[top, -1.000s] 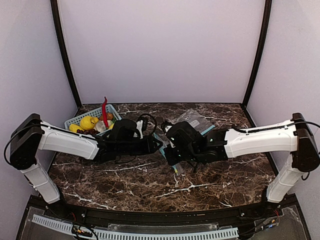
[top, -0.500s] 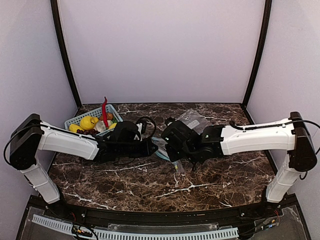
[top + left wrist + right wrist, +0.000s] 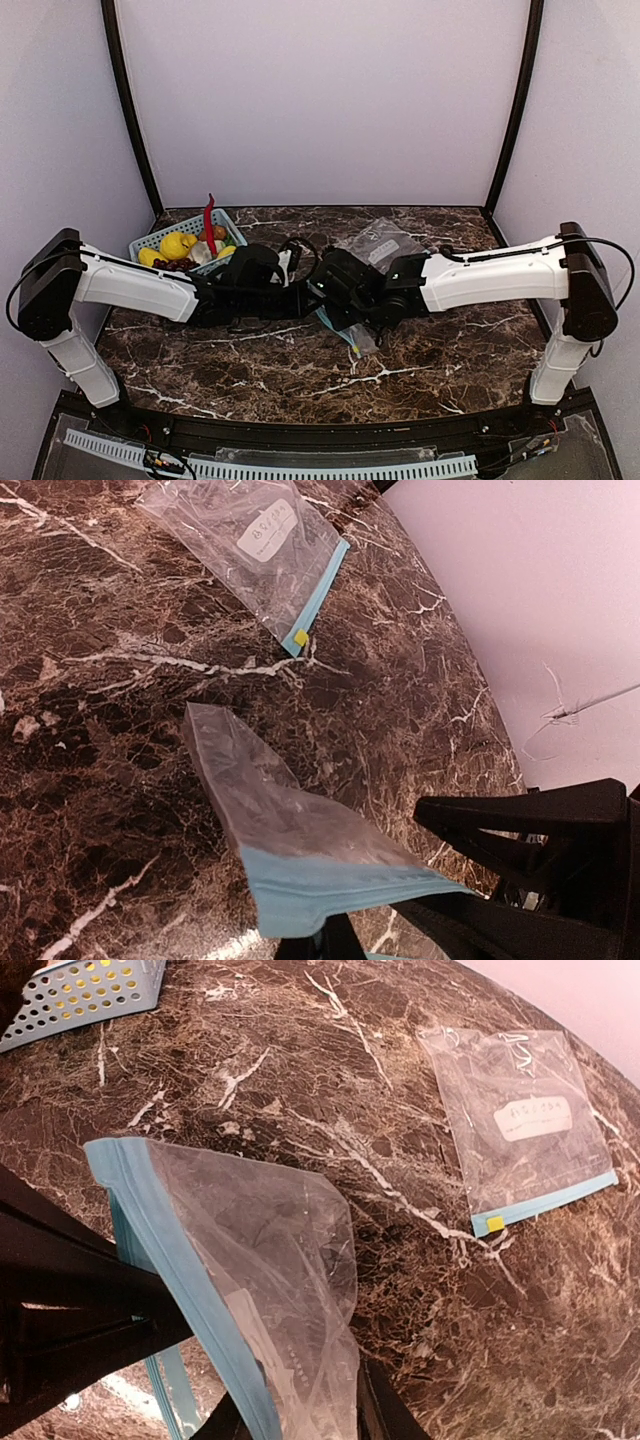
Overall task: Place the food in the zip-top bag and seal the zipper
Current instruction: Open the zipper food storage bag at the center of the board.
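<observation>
The left fingers (image 3: 322, 943) are pinching the zip-top bag (image 3: 290, 830) by its teal zipper (image 3: 330, 885) over the desk's (image 3: 430, 350) middle. The right fingers (image 3: 305, 1422) are standing slightly spread around the bag. The lemons (image 3: 176, 244) are sitting in the far-left basket (image 3: 190, 222). Held one-sided, the mouth could be sagging shut.

- Two matching arms here: left arm (image 3: 135, 285) and right arm (image 3: 500, 272), glossy white shells on the long links.
- Big joint housings (image 3: 48, 282) in black, chunky with rounded corners, one at the far left and one at the far right.
- A black cable (image 3: 297, 245) loops off the left wrist, and a thin lead (image 3: 612, 248) trails around the right arm.
- Left gripper (image 3: 170, 1310) and right gripper (image 3: 412, 858) are matte black and angular, with flat-sided tapering fingers.
</observation>
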Available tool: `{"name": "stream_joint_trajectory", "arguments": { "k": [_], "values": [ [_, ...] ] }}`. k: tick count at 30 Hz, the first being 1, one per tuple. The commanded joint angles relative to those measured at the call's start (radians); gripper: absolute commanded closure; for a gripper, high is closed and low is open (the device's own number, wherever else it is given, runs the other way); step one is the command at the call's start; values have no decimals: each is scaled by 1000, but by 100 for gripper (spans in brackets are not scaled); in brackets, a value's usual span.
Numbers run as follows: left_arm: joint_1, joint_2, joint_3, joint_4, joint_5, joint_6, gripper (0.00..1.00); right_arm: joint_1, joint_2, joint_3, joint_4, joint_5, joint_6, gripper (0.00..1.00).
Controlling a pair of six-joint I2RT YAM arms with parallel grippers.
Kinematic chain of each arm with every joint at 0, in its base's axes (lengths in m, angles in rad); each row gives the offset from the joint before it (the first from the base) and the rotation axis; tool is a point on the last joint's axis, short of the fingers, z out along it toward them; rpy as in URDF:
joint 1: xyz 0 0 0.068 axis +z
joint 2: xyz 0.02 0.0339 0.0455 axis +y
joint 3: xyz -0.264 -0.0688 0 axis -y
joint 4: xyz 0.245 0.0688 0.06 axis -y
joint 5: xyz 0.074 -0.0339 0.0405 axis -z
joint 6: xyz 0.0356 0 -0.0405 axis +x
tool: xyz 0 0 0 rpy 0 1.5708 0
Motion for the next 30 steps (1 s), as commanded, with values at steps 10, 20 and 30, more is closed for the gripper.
{"name": "stream_joint_trajectory", "arguments": {
  "k": [10,20,30],
  "values": [
    [-5,-84,9,-57,-40,58,99,-42,32,-29,-56,29,48,65],
    [-5,-106,-1,-192,-53,202,99,-91,-66,-69,-116,89,92,87],
    [-12,-110,19,-273,-49,258,99,-105,-72,-42,-99,52,82,89]
  ]
}}
